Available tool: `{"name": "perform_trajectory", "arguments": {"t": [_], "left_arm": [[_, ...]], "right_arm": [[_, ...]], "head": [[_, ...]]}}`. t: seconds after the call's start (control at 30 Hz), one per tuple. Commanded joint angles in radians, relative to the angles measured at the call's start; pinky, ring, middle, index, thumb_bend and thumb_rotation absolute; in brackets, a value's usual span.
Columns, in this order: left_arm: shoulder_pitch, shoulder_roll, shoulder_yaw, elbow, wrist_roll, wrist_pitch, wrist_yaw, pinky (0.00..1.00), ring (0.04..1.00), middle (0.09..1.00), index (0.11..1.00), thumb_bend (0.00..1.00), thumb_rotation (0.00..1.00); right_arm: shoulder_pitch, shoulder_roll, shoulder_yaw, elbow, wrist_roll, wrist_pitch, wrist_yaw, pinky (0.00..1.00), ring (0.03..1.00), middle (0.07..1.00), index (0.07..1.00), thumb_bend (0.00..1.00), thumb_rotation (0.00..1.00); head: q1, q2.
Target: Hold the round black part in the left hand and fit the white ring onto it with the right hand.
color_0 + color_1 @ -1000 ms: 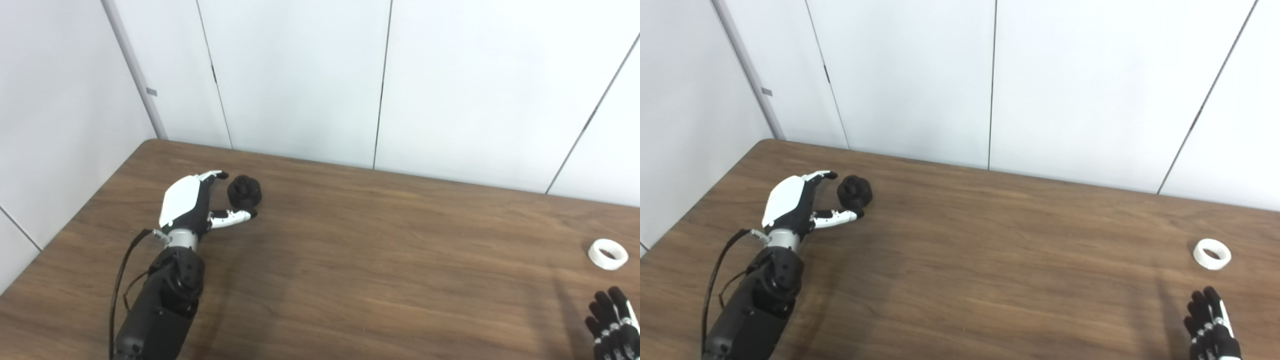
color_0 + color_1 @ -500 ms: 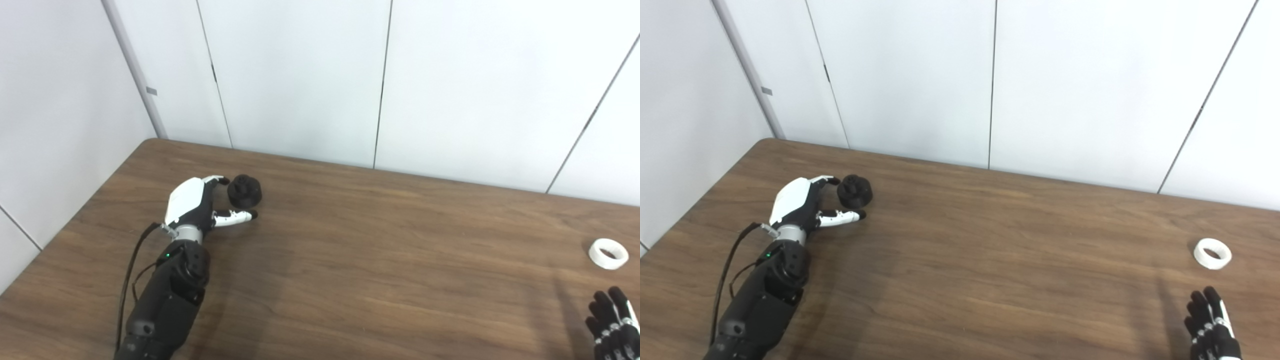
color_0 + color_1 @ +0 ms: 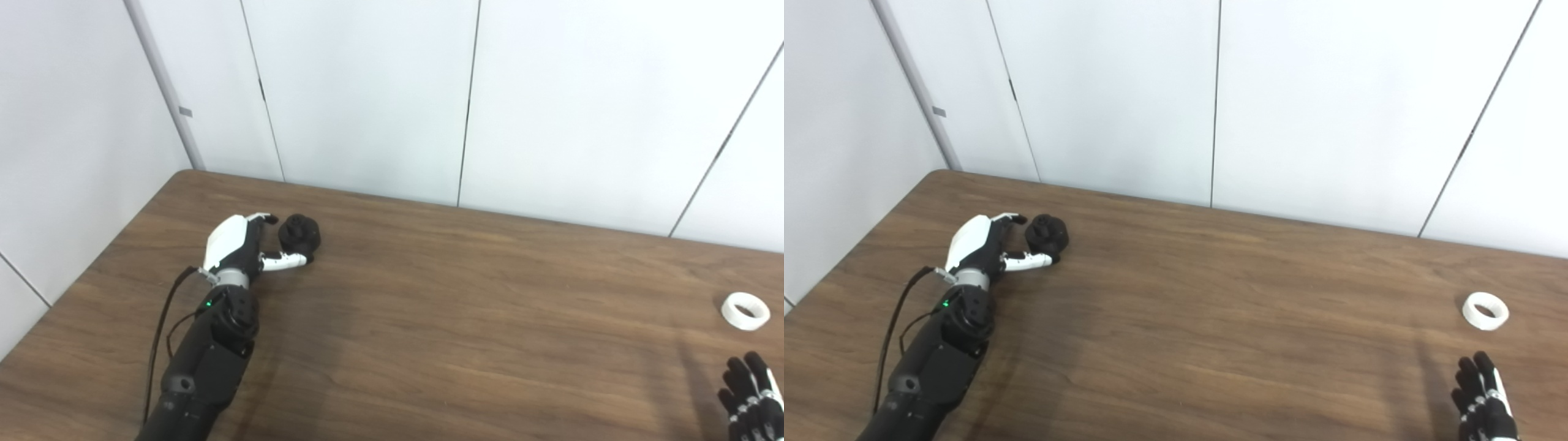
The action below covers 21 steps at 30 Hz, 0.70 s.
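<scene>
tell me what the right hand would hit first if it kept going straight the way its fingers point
Probably the white ring. The right hand lies low at the near edge, fingers pointing away across the table, and the ring sits just beyond them, apart. Depth is unclear.

Both views are bright and evenly lit, with soft diffuse light from overhead. The wooden surface (image 3: 465, 306) carries only faint, blurred shadows, cast toward the inner side of each arm. A dull sheen shows toward 3 o'clock. Focus is slightly soft throughout; wall seams lean outward near the edges.
</scene>
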Motion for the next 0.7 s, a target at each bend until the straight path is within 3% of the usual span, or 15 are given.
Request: {"name": "perform_trajectory", "arguments": {"t": [0.0, 0.27, 0.67], "left_arm": [[-0.074, 0.019, 0.02, -0.028, -0.023, -0.036, 0.037, 1.0, 0.925, 0.915, 0.814, 0.91, 0.34], [-0.066, -0.007, 0.037, -0.017, -0.077, -0.034, 0.067, 1.0, 0.922, 0.9, 0.807, 0.89, 0.32], [-0.058, 0.015, -0.027, -0.002, -0.045, -0.037, 0.072, 1.0, 0.996, 0.932, 0.814, 0.88, 0.34]], "right_arm": [[0.174, -0.012, 0.011, -0.052, 0.012, -0.059, 0.004, 1.0, 0.985, 0.972, 0.986, 0.46, 1.0], [0.177, -0.012, 0.01, -0.054, 0.003, -0.065, 0.001, 1.0, 0.987, 0.976, 0.99, 0.48, 1.0], [0.178, -0.013, 0.009, -0.051, 0.0, -0.068, 0.001, 1.0, 0.981, 0.971, 0.985, 0.49, 1.0]], "head": [[0.001, 0.001], [-0.001, 0.006], [-0.006, 0.01]]}}
